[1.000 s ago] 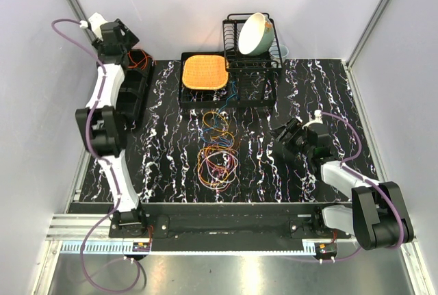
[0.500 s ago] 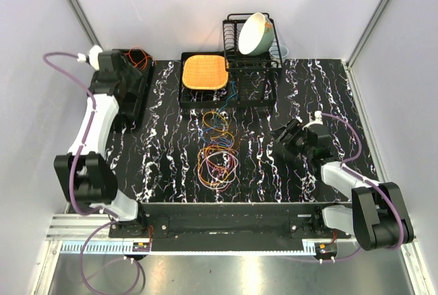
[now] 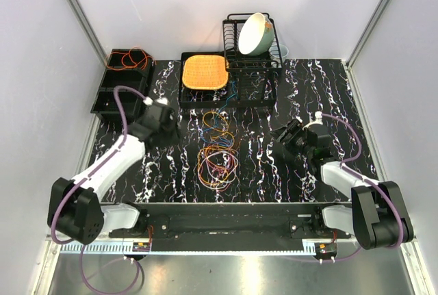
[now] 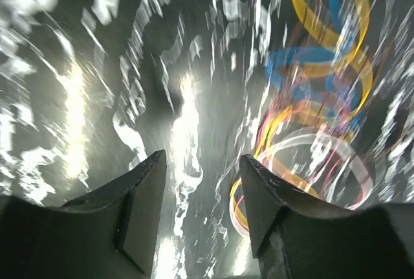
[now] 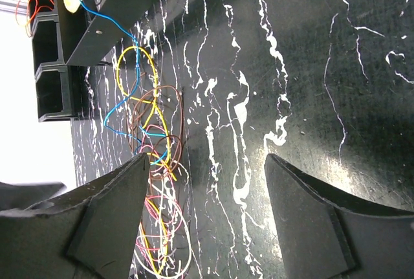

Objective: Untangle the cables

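On the black marbled table, the left gripper hangs just left of the cables. Its fingers are parted with only tabletop between them (its wrist view is motion-blurred). The right gripper sits low to the right of the heap, jaws spread wide and empty.

The cables lie mid-table between the two. The nearer part is a knot of overlapping orange, pink, yellow and white loops, and just beyond it is a looser snarl of yellow, blue and brown. A blue strand runs from that snarl to the near edge of the black tray, which holds an orange mat. Beside the tray stands a dish rack with a bowl. At the far left, a black bin holds one orange loop.
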